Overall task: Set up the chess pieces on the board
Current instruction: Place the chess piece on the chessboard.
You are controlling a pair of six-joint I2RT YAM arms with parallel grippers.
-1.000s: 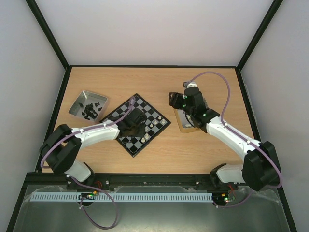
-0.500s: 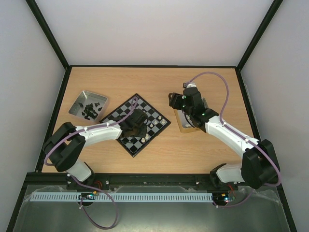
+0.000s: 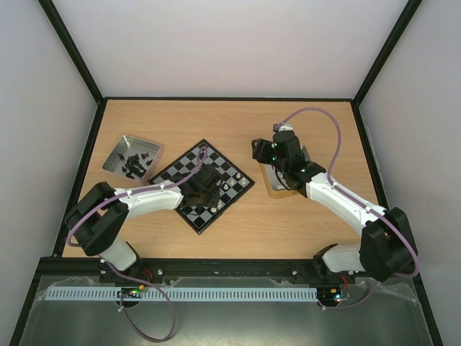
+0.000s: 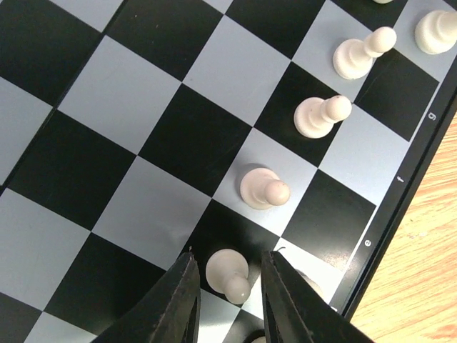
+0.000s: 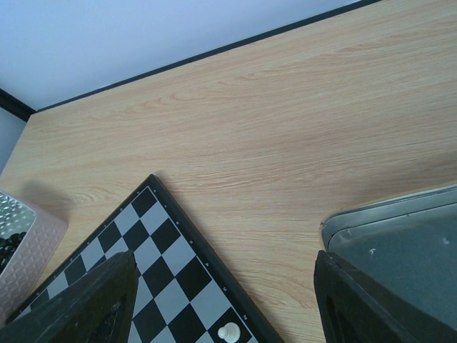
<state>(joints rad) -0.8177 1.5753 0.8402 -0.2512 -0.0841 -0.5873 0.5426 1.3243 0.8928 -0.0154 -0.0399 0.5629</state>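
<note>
The left gripper (image 4: pixel 229 257) sits low over the board (image 4: pixel 143 143), jaws slightly parted around a white pawn (image 4: pixel 228 275), a thin gap each side, so we judge nothing gripped. Our worry: sideways drift while lifting lets a finger clip it and topple it toward the next pawn (image 4: pixel 263 188) just beyond the fingertips. It stands upright between the fingers, long axis vertical, head up. The right gripper (image 5: pixel 223 261) gapes empty.
</note>
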